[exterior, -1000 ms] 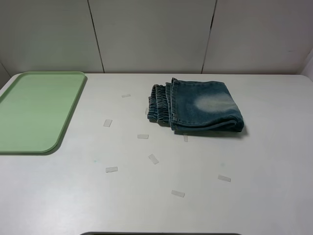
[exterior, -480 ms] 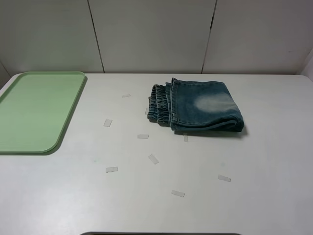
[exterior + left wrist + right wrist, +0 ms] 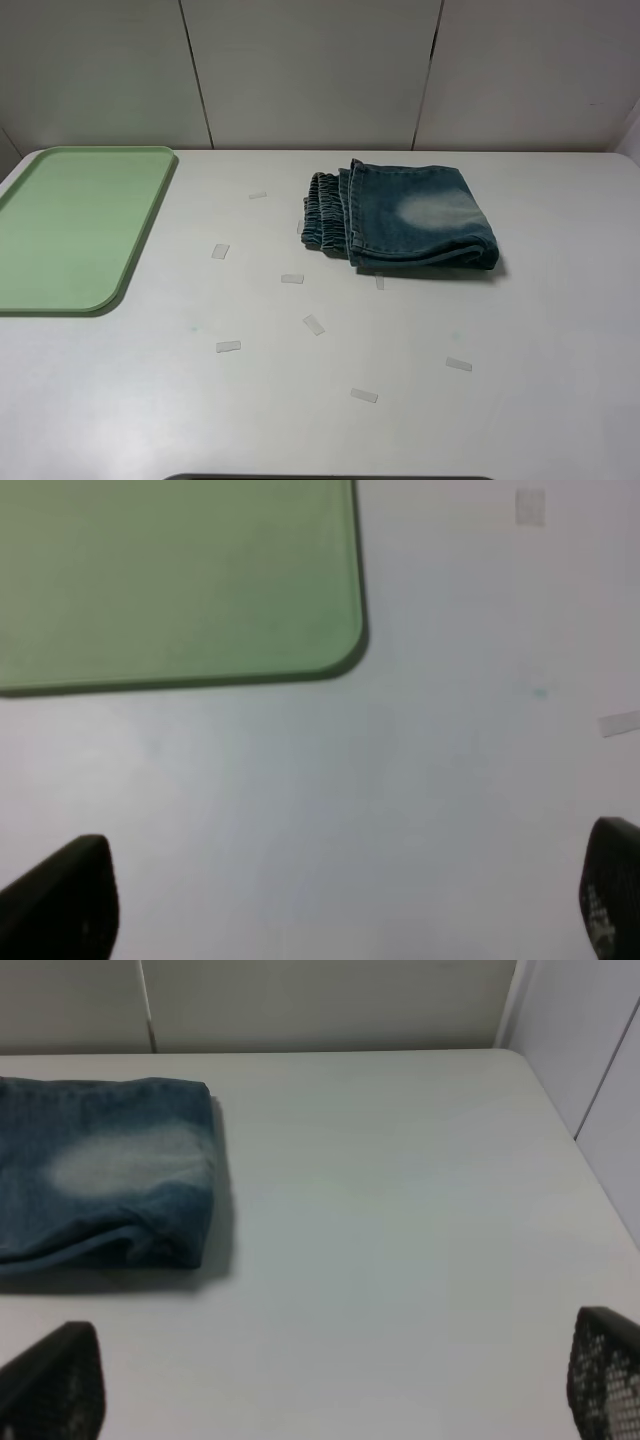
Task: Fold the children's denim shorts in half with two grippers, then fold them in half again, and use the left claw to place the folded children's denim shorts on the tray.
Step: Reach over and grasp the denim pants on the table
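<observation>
The children's denim shorts point(image 3: 405, 217) lie folded on the white table, right of centre toward the back, with the gathered waist at their left and a pale faded patch on top. The right wrist view shows their leg end point(image 3: 105, 1170). The pale green tray point(image 3: 75, 225) sits at the far left with nothing on it; one rounded corner of the tray point(image 3: 180, 580) shows in the upper left of the left wrist view. Neither arm appears in the high view. My left gripper point(image 3: 345, 895) hangs open over bare table near that corner. My right gripper point(image 3: 320, 1380) is open too, with the shorts off to one side.
Several small strips of clear tape point(image 3: 314, 324) are scattered on the table between the tray and the shorts and toward the front. Pale wall panels point(image 3: 310, 70) stand behind the table. The table's right edge point(image 3: 545, 1100) runs close to a side wall.
</observation>
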Tool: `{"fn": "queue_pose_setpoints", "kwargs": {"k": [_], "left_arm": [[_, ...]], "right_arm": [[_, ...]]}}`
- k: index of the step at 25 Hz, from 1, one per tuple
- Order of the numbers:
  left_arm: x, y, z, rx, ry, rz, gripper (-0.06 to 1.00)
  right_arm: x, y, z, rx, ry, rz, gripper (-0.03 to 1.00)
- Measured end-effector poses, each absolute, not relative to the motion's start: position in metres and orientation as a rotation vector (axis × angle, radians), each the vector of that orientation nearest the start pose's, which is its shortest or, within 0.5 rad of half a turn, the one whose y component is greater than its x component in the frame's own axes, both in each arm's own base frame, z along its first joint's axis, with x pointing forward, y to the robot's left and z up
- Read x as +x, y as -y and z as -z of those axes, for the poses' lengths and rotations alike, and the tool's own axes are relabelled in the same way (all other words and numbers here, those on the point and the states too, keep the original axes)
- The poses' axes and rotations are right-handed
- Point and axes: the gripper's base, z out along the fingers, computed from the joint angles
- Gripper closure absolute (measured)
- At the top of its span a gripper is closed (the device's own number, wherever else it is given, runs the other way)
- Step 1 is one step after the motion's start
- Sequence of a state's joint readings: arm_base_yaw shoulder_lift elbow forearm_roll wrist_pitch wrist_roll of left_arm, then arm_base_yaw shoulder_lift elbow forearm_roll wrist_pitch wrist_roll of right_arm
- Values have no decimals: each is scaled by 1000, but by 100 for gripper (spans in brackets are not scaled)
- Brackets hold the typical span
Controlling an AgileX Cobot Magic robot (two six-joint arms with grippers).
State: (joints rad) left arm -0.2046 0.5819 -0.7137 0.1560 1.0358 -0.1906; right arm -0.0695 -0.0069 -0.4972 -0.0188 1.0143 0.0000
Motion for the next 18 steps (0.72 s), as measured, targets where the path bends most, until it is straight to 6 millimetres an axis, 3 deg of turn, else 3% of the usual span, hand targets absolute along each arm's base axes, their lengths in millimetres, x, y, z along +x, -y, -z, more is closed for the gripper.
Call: {"fn": "queue_pose_setpoints", "kwargs": {"k": [9, 18], "left_arm": [[166, 24, -321, 83, -2449, -9, 4], [241, 52, -299, 59, -2488, 159, 4]], "right_arm": [[-4, 1, -280, 70, -1993, 67, 27], [-4, 1, -280, 70, -1993, 67, 27]]}}
